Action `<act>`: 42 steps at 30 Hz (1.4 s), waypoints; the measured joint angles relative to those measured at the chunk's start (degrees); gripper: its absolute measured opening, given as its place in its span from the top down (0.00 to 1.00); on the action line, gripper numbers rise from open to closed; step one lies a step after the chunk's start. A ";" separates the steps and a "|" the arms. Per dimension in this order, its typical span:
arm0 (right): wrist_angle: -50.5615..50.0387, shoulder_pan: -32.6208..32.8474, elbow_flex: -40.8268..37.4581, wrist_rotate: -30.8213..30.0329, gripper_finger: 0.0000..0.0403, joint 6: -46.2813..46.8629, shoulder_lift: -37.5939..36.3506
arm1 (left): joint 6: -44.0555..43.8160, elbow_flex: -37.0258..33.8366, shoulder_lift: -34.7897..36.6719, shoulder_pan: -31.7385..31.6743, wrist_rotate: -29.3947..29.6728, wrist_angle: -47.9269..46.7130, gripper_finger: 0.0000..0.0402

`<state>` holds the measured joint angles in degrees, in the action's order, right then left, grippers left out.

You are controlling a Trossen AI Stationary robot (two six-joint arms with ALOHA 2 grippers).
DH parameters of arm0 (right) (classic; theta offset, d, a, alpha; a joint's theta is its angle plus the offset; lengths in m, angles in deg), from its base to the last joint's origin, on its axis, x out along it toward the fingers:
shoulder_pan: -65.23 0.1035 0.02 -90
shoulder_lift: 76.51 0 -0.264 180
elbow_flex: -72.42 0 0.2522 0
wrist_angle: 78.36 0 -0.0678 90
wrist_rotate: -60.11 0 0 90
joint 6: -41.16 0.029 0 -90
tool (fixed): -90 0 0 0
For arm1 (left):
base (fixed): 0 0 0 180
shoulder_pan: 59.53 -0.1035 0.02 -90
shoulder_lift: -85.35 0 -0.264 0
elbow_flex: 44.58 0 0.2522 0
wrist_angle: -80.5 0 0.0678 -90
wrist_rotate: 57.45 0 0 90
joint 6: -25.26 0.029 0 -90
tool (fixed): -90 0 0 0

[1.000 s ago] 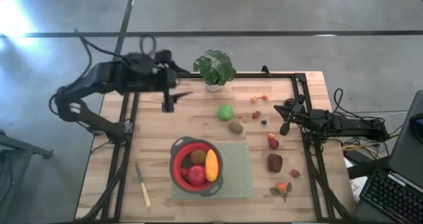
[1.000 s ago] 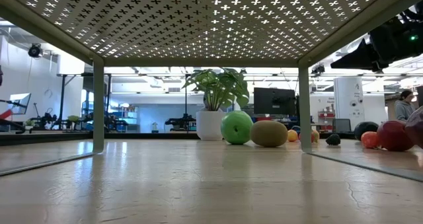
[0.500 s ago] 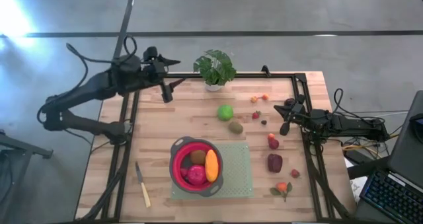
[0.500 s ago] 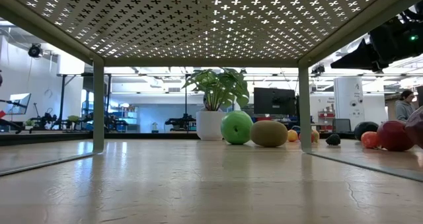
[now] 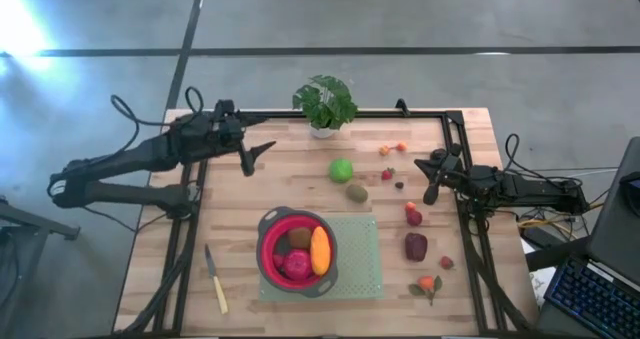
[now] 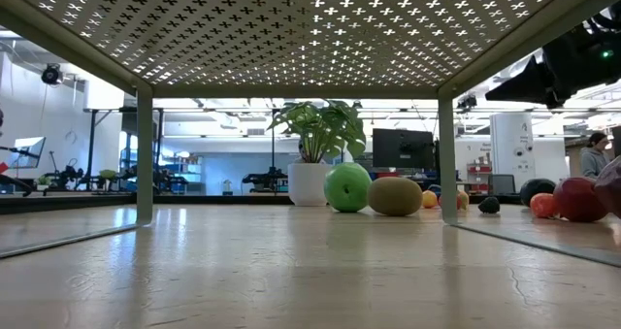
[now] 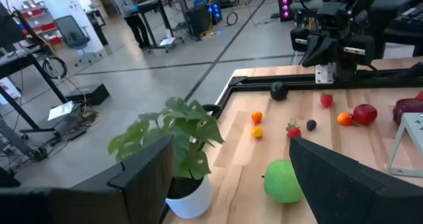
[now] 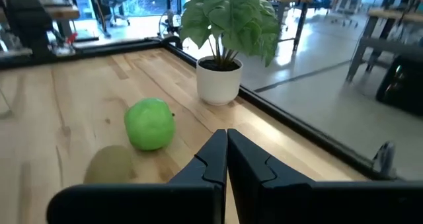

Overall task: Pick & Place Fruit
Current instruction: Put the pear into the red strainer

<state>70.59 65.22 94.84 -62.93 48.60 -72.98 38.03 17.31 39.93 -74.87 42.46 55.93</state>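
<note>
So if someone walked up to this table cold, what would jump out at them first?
Probably the red bowl at the table's near-middle, sitting on a green stand and already holding an orange piece and other fruit. Next, the bright green ball with a kiwi beside it mid-table, and the leafy plant at the far edge. The left hand, open, hangs over the far left corner.

Left wrist view across the wooden counter [image 7: 370, 112]

Between the left tool's [image 7: 231, 178] spread dark fingers [image 7: 142, 178] stand a potted plant [image 7: 178, 151] and a green ball [image 7: 283, 180]; small red and orange fruit pieces [image 7: 257, 125] lie beyond, near the other arm [image 7: 334, 32].
</note>
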 joint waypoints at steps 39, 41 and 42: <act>4.16 -4.80 3.30 -5.67 0.78 8.37 15.36 | -6.81 -33.54 21.69 0.00 0.20 12.20 0.25; 4.20 -5.86 4.55 -5.55 0.74 9.06 18.29 | -6.61 -33.54 21.69 0.00 0.20 12.13 0.25; 4.19 -6.44 5.19 -5.55 0.72 9.13 19.77 | -6.41 -33.54 21.69 0.00 0.20 12.13 0.25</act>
<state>74.79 58.78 100.04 -68.48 57.73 -53.21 31.62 -16.23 61.62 -74.87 42.65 68.06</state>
